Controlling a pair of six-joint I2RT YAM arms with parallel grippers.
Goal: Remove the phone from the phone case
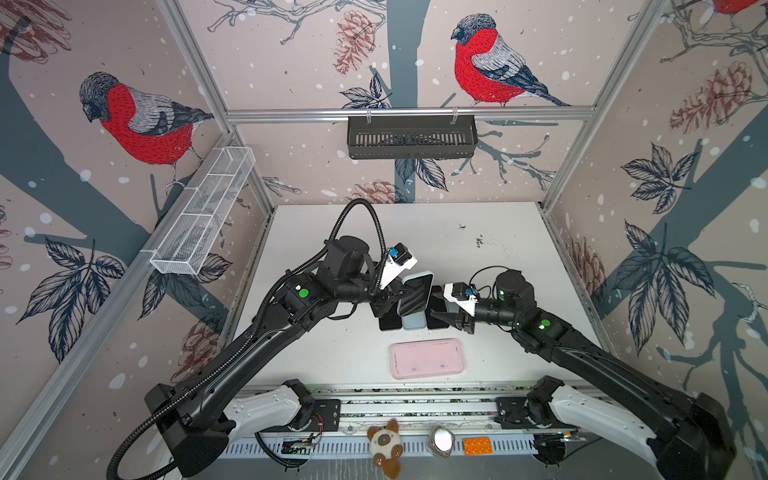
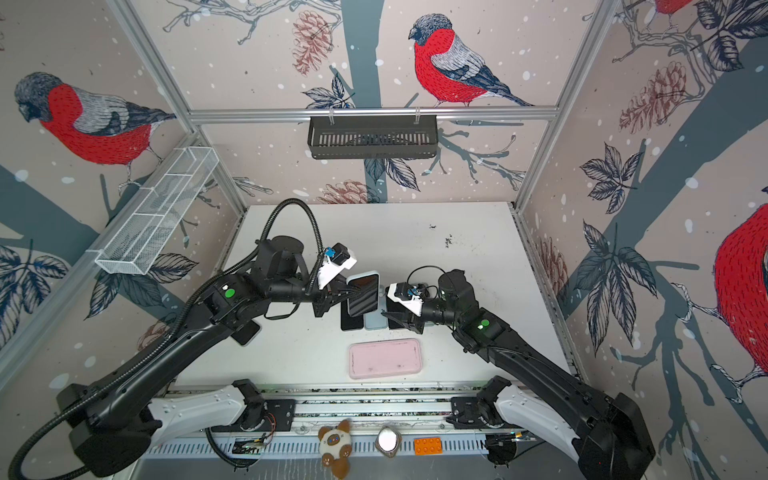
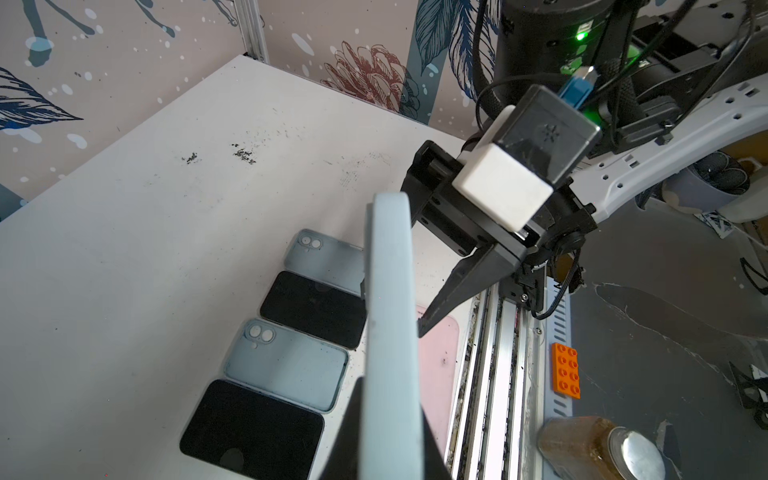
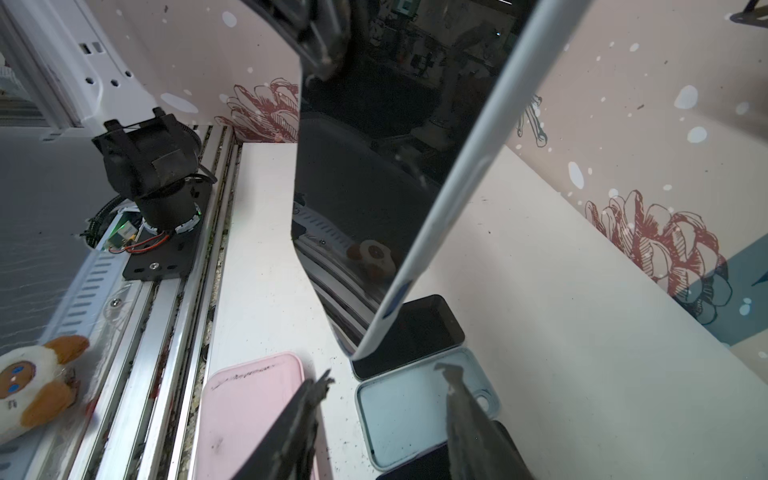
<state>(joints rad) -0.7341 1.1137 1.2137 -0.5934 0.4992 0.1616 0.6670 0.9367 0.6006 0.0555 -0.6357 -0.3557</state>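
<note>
Hanging clear of the white table [image 1: 457, 249], at the centre of both top views: phone [image 1: 415, 295] seated in a light-blue phone case [image 3: 390, 311]. Clamped near one end by the left gripper [image 3: 390, 397], jaws pressed tight on case back and screen. Sitting just ahead of the right gripper [image 4: 382, 386], not between its jaws; spread apart there, gripping nothing, tips near the phone's lower corner. Held on edge, dark screen turned toward the right of the frame. Long axis running up-down in both top views, upper end leaning slightly right. Underneath, flat on the table: bare black phones [image 3: 316, 307] alternating with empty blue cases [image 3: 286, 365]; pink case [image 1: 427, 358] lower in the frame.
</note>
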